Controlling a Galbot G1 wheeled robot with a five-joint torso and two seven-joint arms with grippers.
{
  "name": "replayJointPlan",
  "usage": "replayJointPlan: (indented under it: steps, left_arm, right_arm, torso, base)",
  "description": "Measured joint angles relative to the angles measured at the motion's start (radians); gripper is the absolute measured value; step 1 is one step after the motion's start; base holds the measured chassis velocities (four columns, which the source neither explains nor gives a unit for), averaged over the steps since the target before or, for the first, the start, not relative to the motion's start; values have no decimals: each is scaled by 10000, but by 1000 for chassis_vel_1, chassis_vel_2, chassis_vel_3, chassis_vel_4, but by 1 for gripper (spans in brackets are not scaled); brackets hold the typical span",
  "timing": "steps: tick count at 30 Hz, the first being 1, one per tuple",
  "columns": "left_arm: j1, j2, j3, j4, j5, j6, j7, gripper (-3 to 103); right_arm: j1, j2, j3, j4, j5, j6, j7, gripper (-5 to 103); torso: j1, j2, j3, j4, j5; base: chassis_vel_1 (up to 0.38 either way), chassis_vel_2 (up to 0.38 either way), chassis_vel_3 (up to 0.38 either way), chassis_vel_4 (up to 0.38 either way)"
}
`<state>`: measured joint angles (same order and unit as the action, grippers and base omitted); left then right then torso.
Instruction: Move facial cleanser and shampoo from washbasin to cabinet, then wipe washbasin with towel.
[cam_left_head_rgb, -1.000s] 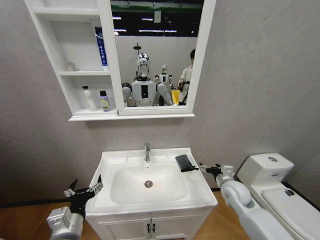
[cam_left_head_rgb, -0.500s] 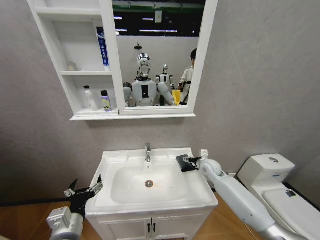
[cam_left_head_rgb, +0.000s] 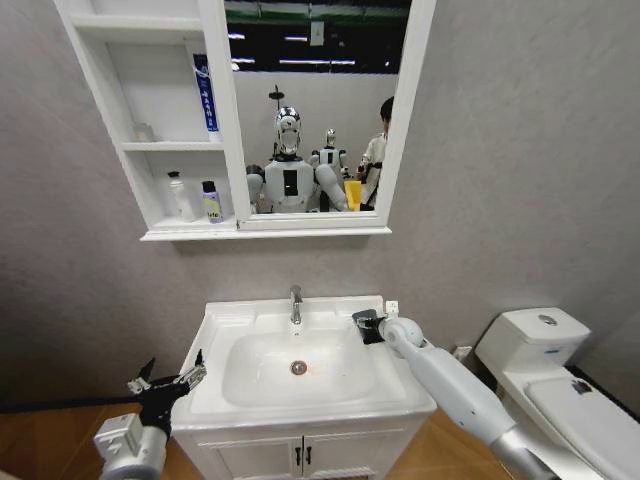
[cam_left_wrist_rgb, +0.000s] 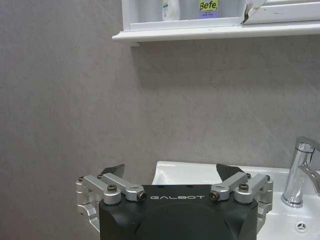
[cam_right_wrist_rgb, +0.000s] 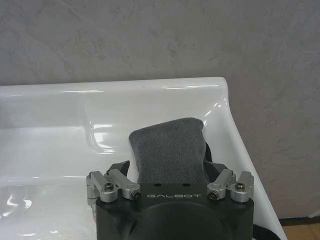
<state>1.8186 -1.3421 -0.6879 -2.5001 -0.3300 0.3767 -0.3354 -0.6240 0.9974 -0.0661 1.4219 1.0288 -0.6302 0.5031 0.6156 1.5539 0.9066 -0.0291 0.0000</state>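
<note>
Below: right gripper (cam_right_wrist_rgb: 170, 172), jaws spread, is straddled over dark grey folded towel (cam_right_wrist_rgb: 169, 147) on white ceramic washbasin (cam_right_wrist_rgb: 60, 135) rim; left gripper (cam_left_wrist_rgb: 171, 172), also spread, is parked beside basin.

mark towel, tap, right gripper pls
towel (cam_right_wrist_rgb: 169, 150): right wrist view, middle of the grey cloth.
tap (cam_left_head_rgb: 294, 303): head view, chrome body.
right gripper (cam_right_wrist_rgb: 169, 169): right wrist view, midway between fingertips, straddling the towel.

Towel's (cam_right_wrist_rgb: 169, 150) near end — perhaps folded — behind right pincer (cam_right_wrist_rgb: 169, 170).

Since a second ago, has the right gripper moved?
Yes. The right gripper has swung in from beside the washbasin, toward the tap, and now sits over the towel.
</note>
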Motion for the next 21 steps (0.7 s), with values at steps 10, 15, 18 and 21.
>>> replayJointPlan:
  steps: [10,15,18,21]
  left_arm:
    - [0,0,0,0,-1,0,1,100]
    - [0,0,0,0,-1,0,1,100]
    - [0,0,0,0,-1,0,1,100]
    - [0,0,0,0,-1,0,1,100]
  right_arm:
    - [2,-89,16,-179,-191,-4,-44,94]
    - [42,6,15,-317,-286,14,-78,93]
    - [78,70,1,-437,-370,57,-142,92]
    - [86,112,-14,-497,-410,85,-207,91]
  torso:
    - [0,1,0,1,0]
    - [0,0,0,2,0]
    - [0,0,0,2,0]
    - [0,0,0,2,0]
  base:
    - [0,0,0,0]
    - [0,0,0,0]
    - [0,0,0,0]
    - [0,0,0,0]
